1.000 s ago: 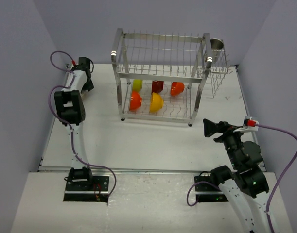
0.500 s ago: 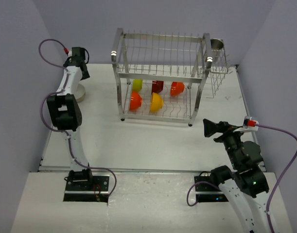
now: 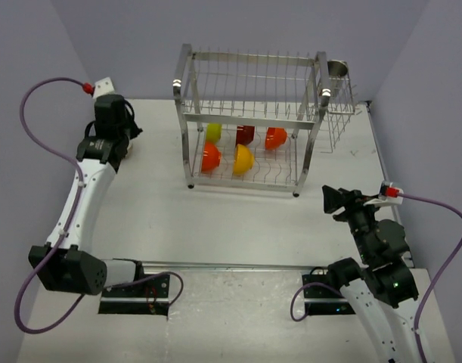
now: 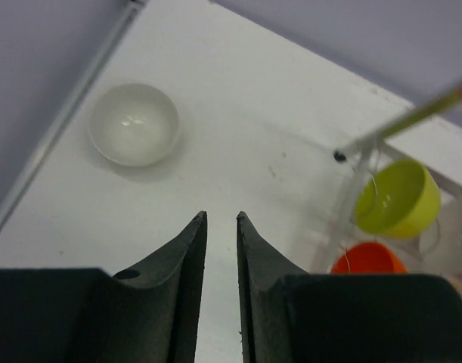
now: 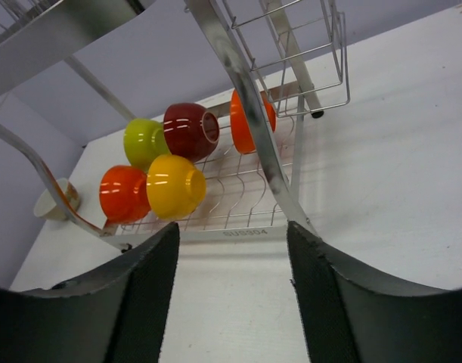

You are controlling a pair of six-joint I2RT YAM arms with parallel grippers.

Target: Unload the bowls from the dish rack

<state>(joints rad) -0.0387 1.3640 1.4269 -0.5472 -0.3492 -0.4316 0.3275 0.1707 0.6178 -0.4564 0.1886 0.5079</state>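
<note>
My left pincer (image 4: 221, 219) has backed off the clear bowl (image 4: 134, 124), which now sits on the table (image 4: 253, 113) ahead-left of its narrowed, empty jaws, so I judge one bowl unloaded. That bowl is plainest on the left wrist camera. My right pincer (image 5: 232, 231), wide and empty, sees five coloured bowls (image 5: 174, 185) ahead in the dish rack (image 5: 221, 45).

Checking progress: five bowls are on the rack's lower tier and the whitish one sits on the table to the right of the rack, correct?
No. The whitish bowl sits on the table left of the dish rack, not right, as the left wrist view shows. The rest holds.
</note>
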